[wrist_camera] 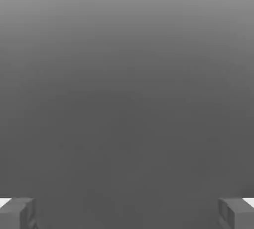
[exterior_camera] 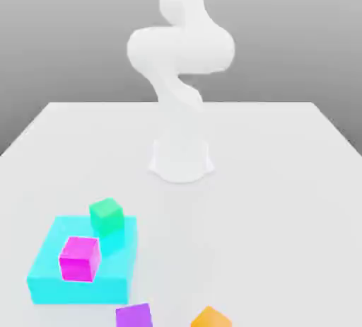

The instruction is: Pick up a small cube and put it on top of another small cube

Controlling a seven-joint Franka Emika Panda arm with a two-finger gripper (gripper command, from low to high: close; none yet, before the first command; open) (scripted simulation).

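Arm: white robot arm [exterior_camera: 180,71], its base standing on the counter [exterior_camera: 283,177] about midway between the side edges, rising out of the top of the exterior view.
Fingers: two grey fingers [wrist_camera: 17,213] at opposite sides of the hand view, spread wide apart, nothing between them; gripper [wrist_camera: 127,214] facing a plain grey background.
Purple cube: small, glossy purple cube [exterior_camera: 133,316], on the counter at the near edge, just in front of the cyan block's near right corner, not touching the fingers.
Green cube: small green cube [exterior_camera: 106,216], sitting on the far edge of the cyan block.
Cyan block: large flat cyan block [exterior_camera: 78,287], on the counter toward the near left corner in the exterior view.
Pink cube: small pink cube [exterior_camera: 78,257], on top of the cyan block, nearer than the green cube.
Orange cube: small orange cube [exterior_camera: 211,318], at the near edge, to the exterior view's right of the purple cube, apart from it.
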